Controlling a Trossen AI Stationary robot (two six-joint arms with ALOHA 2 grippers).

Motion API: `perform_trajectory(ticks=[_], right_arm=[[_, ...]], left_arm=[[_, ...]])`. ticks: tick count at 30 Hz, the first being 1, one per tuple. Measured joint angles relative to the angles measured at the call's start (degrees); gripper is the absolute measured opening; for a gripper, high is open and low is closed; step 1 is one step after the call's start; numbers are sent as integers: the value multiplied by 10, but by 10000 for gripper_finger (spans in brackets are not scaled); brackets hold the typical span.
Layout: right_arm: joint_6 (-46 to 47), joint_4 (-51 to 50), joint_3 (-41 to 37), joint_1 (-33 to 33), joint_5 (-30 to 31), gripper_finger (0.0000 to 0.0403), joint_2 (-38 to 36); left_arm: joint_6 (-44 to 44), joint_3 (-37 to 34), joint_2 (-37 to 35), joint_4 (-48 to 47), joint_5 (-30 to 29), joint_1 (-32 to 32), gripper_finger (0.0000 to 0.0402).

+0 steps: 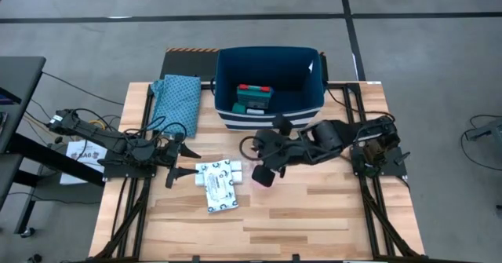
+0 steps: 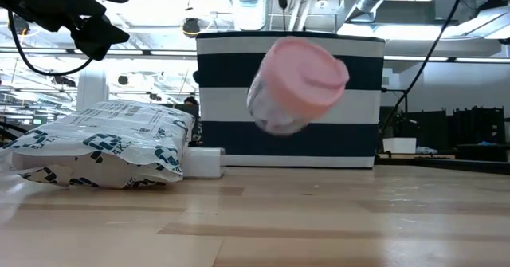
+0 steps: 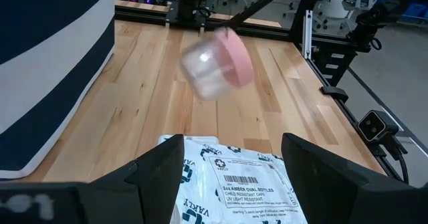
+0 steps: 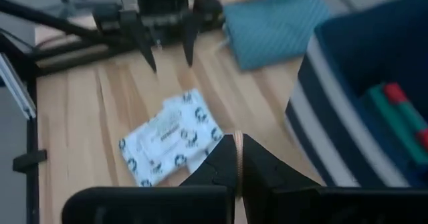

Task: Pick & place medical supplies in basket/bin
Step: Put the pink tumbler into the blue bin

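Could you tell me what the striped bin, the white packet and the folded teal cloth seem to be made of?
The bin looks like matte woven fabric, soft-walled, navy with white stripes. The white packet appears to be thin glossy plastic film: it crinkles and catches the light, with teal print and a paper-like label. The cloth seems a soft patterned textile, lying in limp folds.

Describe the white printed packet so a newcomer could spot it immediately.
Start from the navy striped bin at the table's far edge. Across small white boxes in front of it, nearer the left claw, lies a white packet. It alone is crinkly plastic covered in dark teal logos, with a barcode label.
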Motion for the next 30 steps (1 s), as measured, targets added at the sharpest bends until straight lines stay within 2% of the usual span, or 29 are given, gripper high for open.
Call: perform_trajectory(ticks=[6, 8, 13, 22, 30], right_arm=[[-73, -1, 65, -13, 39, 0, -1], [-109, 31, 61, -24, 53, 0, -13], [-187, 76, 64, -50, 38, 0, -49], [-321, 176, 65, -99, -33, 0, -156], [-435, 230, 65, -182, -48, 0, -222]], left_arm=[[0, 0, 0, 0, 0, 0, 241], [0, 0, 0, 0, 0, 0, 241], [0, 0, 0, 0, 0, 0, 241], [-6, 0, 0, -3, 0, 0, 241], [-13, 0, 0, -11, -2, 0, 241]])
